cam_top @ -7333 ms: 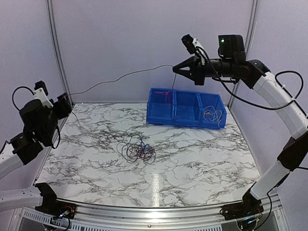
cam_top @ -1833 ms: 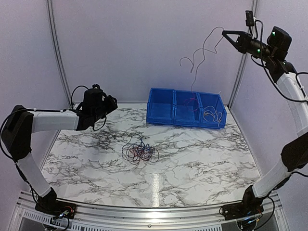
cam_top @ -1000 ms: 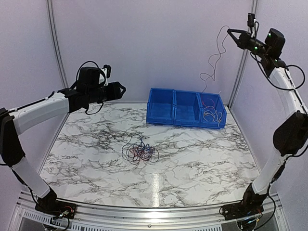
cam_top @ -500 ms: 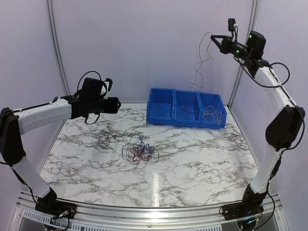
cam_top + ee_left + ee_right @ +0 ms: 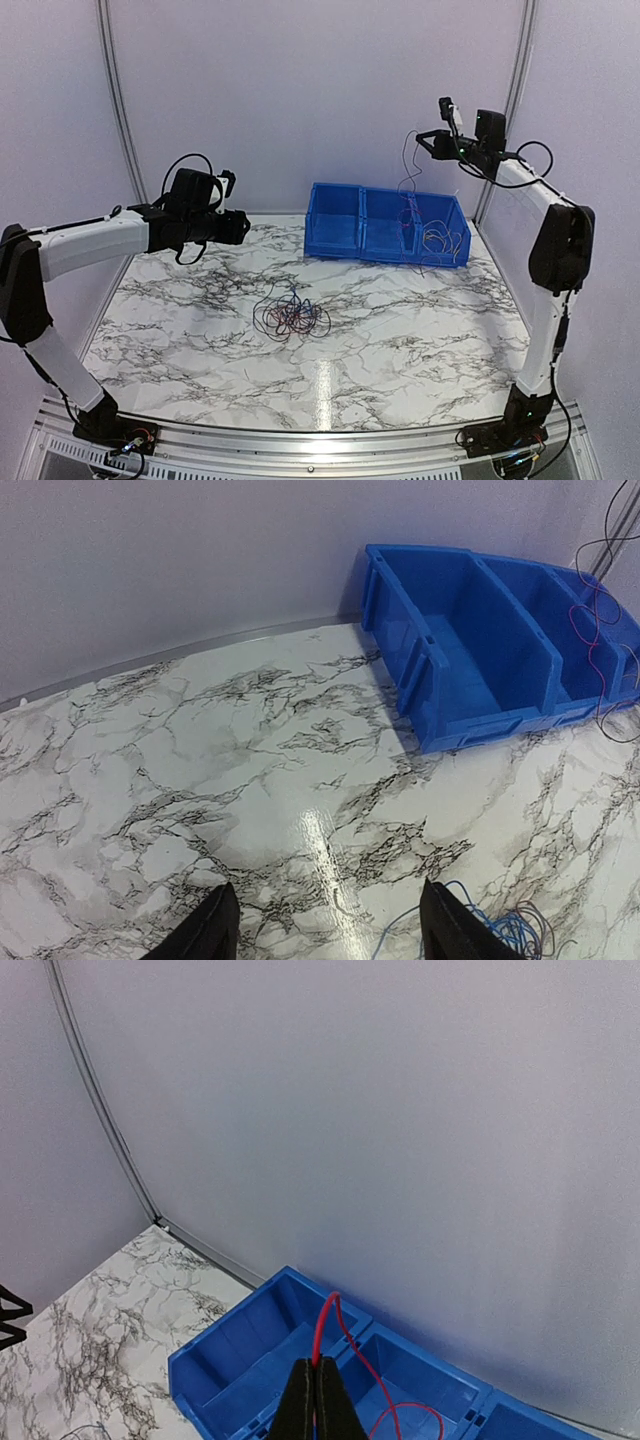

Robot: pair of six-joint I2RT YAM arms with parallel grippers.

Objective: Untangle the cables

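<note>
A tangle of thin cables [image 5: 288, 316], blue, red and dark, lies in loops on the marble table; its edge shows in the left wrist view as cables [image 5: 497, 932] at the bottom right. My left gripper [image 5: 240, 226] hovers open and empty to the left of the blue bin; its own view shows the left gripper [image 5: 330, 935] with its fingers wide apart over bare marble. My right gripper [image 5: 420, 141] is high above the bin, shut on a red cable [image 5: 322, 1328]. That red cable [image 5: 408, 200] hangs down into the bin's middle compartment.
The blue bin [image 5: 331, 240] of three compartments stands at the back of the table against the wall, with loose wires [image 5: 440, 238] in its right compartment. Purple walls and grey corner posts close the space. The same blue bin [image 5: 415, 655] fills the left wrist view's upper right.
The right arm has swung left and down from near the right corner post, bringing the hanging red cable over and into the bin. The left gripper has dropped a little and narrowed slightly.
</note>
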